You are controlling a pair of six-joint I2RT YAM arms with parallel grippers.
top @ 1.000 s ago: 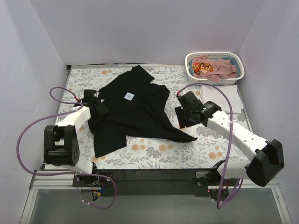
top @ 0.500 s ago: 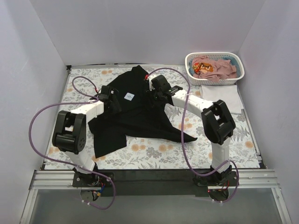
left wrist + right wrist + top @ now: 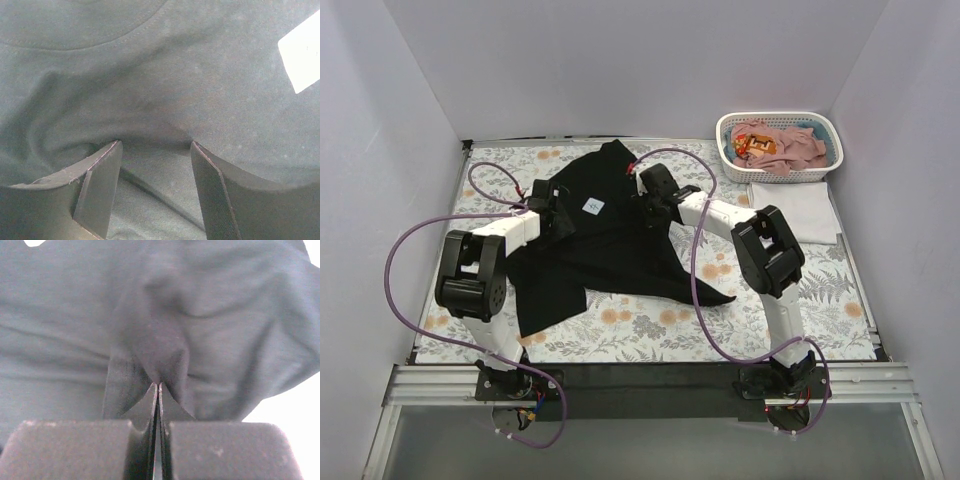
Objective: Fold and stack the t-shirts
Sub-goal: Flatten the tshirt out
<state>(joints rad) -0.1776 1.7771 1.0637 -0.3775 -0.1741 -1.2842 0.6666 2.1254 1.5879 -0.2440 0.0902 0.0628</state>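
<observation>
The black tee [image 3: 610, 245] lies spread but rumpled on the floral cloth [image 3: 650, 320], its neck end toward the left and one long corner trailing out toward the near right. A small white label [image 3: 591, 206] shows on it near the neck, between the two arms' tips.

The left fingers [image 3: 552, 215] sit low on the tee's left part, just left of the label. In the left wrist view they [image 3: 100, 190] stand spread apart with their tips down against the black fabric. A soft bulge of cloth rises just ahead of them, and the fabric between them lies loose and is not gripped. The label's corner [image 3: 300, 60] shows at the upper right of that view.

The right fingers [image 3: 650, 195] reach in on the tee's right part, near its upper right edge. In the right wrist view they [image 3: 155, 440] are pressed together and pinch a narrow ridge of the black tee, which puckers up and fans out from their tips.

The basket [image 3: 825, 160] stands in the far right corner, well apart from the black tee, and holds crumpled pink tees [image 3: 790, 145] with something orange among them. A white tee [image 3: 800, 212] lies flat on the cloth just in front of the basket, to the right of the right arm [image 3: 765, 250].
</observation>
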